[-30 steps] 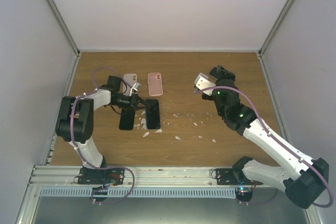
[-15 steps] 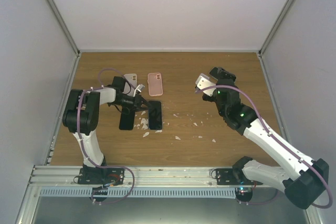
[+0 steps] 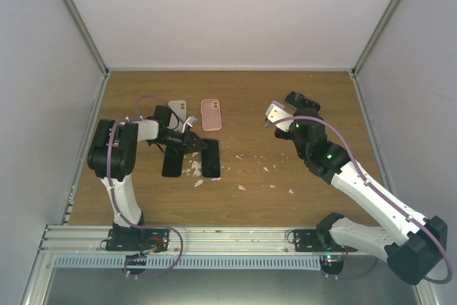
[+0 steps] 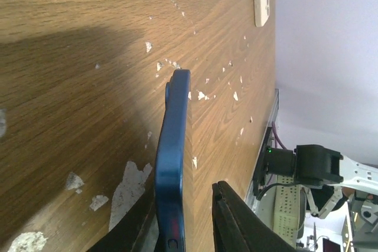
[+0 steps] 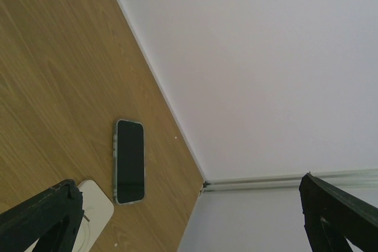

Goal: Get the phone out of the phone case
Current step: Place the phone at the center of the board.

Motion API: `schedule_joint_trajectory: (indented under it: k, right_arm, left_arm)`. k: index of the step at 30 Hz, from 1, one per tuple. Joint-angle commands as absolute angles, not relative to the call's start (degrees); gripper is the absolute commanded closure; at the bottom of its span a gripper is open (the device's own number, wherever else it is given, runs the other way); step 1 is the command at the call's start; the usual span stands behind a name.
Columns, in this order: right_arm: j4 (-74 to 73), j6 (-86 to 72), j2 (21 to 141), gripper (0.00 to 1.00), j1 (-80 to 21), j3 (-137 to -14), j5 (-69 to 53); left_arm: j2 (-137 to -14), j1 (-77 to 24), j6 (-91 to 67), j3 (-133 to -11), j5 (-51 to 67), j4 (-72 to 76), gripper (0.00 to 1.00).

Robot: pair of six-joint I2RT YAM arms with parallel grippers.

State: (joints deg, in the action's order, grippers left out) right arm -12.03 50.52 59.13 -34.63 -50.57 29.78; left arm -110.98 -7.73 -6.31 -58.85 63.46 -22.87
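A dark blue phone case (image 3: 210, 158) rests tilted on the wooden table (image 3: 285, 91), with its near end between my left gripper's fingers (image 3: 193, 142). In the left wrist view I see the case (image 4: 174, 146) edge-on. The left finger (image 4: 133, 228) lies against it and the right finger (image 4: 236, 222) stands a gap away, so the left gripper (image 4: 186, 192) is open around the case. I cannot tell whether a phone is inside. My right gripper (image 3: 273, 114) hangs above the table's right half, open and empty, with its fingers far apart (image 5: 186, 182).
A black phone (image 3: 172, 163) lies just left of the blue case. A white case (image 3: 177, 111) and a pink case (image 3: 211, 114) lie behind them. White scraps (image 3: 194, 169) litter the middle. The right wrist view shows a dark-screened phone (image 5: 129, 160) beside a white object (image 5: 94, 210), near the wall.
My left gripper has moved down, onto the end of the blue case, and its arm has swung in. The right arm has barely moved.
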Motion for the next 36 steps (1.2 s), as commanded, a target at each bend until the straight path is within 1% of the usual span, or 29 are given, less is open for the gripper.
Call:
schedule_joint_trajectory:
  k: [1, 14, 18, 20, 29, 36]
  right_arm:
    - [-12.7, 49.5, 58.6, 0.00, -33.9, -52.1, 29.6]
    - [-13.5, 49.1, 58.9, 0.00, -33.8, -53.7, 29.6]
    - [-13.7, 48.9, 58.7, 0.00, -33.7, -53.6, 29.5]
    - [-13.9, 48.7, 58.6, 0.00, -33.5, -53.7, 29.4]
    - [-15.4, 46.6, 58.1, 0.00, -32.4, -54.0, 28.2]
    - [-21.7, 41.8, 58.4, 0.00, -31.2, -56.3, 23.3]
  left_arm:
    - [-110.9, -7.6, -6.7, -59.2, 62.2, -20.7, 0.74]
    - [-101.7, -7.1, -8.0, -55.3, 55.9, -19.6, 0.40]
    - [-99.2, -7.1, -7.7, -55.6, 55.5, -20.0, 0.28]
    - [-98.0, -7.1, -7.9, -55.3, 55.6, -20.0, 0.24]
    - [-93.0, -7.2, -8.0, -53.2, 54.4, -19.1, 0.18]
    - [-88.0, -7.1, -7.4, -52.7, 54.2, -19.0, 0.16]
